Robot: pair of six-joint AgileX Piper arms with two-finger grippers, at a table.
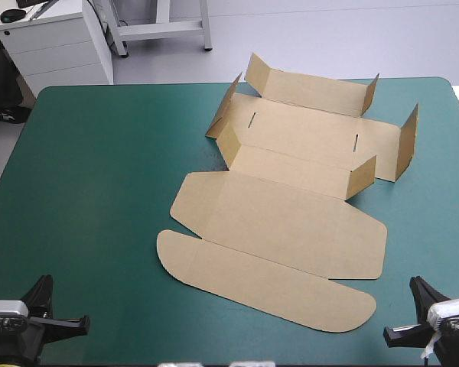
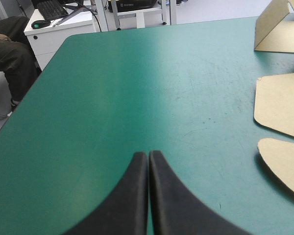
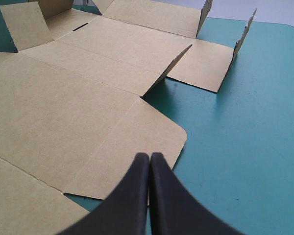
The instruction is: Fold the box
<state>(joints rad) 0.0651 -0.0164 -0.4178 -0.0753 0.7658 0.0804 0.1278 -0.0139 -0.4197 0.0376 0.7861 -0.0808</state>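
Box (image 1: pixel 291 180): brown board sheet on the teal-green cover (image 1: pixel 92 191), occupying the centre and upper right of the high view. Lid panel (image 1: pixel 283 225) and rounded tuck flap (image 1: pixel 268 283) lie flat toward the lower centre. At the far portion, several narrow wall flaps (image 1: pixel 407 141) stand raised, and two short slots (image 1: pixel 250 120) show in the base panel. Left gripper (image 2: pixel 148 154): lower left corner of the high view, black fingers pressed together to a point, holding nothing, over bare cover, with the board's rounded edges off to one side and apart. Right gripper (image 3: pixel 149 155): lower right corner, fingers likewise together, empty, with the flat panel's rounded corner just ahead of it.
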